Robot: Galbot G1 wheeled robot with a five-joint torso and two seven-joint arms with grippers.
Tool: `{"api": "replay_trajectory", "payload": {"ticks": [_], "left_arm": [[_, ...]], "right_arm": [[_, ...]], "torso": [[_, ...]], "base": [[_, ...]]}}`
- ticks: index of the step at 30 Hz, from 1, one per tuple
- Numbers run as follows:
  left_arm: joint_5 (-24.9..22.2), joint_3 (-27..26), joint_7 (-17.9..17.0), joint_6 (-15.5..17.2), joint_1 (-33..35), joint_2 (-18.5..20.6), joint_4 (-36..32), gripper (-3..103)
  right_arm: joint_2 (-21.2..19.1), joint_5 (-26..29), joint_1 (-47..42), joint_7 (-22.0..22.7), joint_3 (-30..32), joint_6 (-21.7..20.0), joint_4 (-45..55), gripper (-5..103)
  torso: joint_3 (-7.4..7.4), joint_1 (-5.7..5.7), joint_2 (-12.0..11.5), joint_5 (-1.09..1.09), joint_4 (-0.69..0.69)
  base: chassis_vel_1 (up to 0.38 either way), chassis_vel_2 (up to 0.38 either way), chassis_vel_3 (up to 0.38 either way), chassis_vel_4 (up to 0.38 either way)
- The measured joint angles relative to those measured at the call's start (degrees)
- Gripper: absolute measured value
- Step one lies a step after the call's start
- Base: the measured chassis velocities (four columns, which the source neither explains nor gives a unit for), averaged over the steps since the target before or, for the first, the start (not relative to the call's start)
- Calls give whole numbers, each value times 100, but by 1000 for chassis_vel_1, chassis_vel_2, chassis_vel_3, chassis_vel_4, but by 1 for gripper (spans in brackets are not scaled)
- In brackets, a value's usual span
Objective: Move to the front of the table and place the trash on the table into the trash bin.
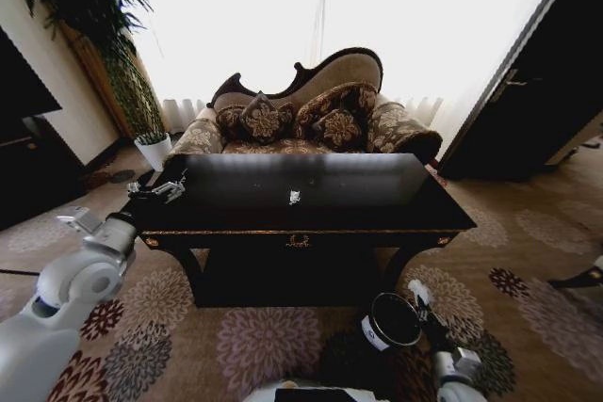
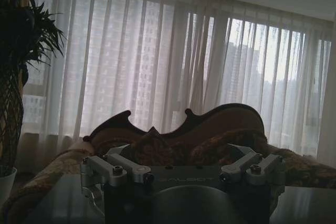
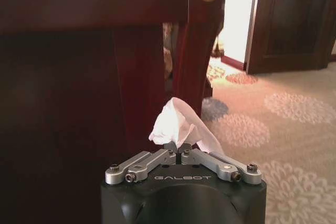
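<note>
The glossy black table [image 1: 377, 218] stands right in front of me. A tiny white scrap of trash [image 1: 294, 197] lies near the middle of its top. The black trash bin [image 1: 391, 320], with its white label, stands on the carpet by the table's front right leg. My right gripper [image 1: 419, 295] is low beside the bin's rim. In the right wrist view this gripper [image 3: 178, 148] is shut on a white paper wad [image 3: 176, 121], with the table leg just behind it. My left gripper [image 1: 162, 190] hovers over the table's left end, its fingers [image 2: 113, 169] spread open and holding nothing.
A patterned sofa [image 1: 311, 120] with cushions stands close behind the table. A white plant pot [image 1: 154, 150] and a tall plant are at the back left. A dark door [image 1: 528, 91] is at the right. Patterned carpet [image 1: 254, 345] surrounds the table.
</note>
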Motion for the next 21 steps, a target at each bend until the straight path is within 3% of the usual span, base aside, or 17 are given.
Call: {"api": "replay_trajectory", "payload": {"ticks": [8,21], "left_arm": [[0,0,0,0,0,0,0,100],[0,0,0,0,0,0,0,100]], "right_arm": [[-77,-152,676,4,-329,64,-1077,0],[-225,-189,1854,-12,-675,-185,-2923,0]], "torso": [[0,0,0,0,0],[0,0,0,1,0]], "base": [[0,0,0,0],[0,0,0,0]]}}
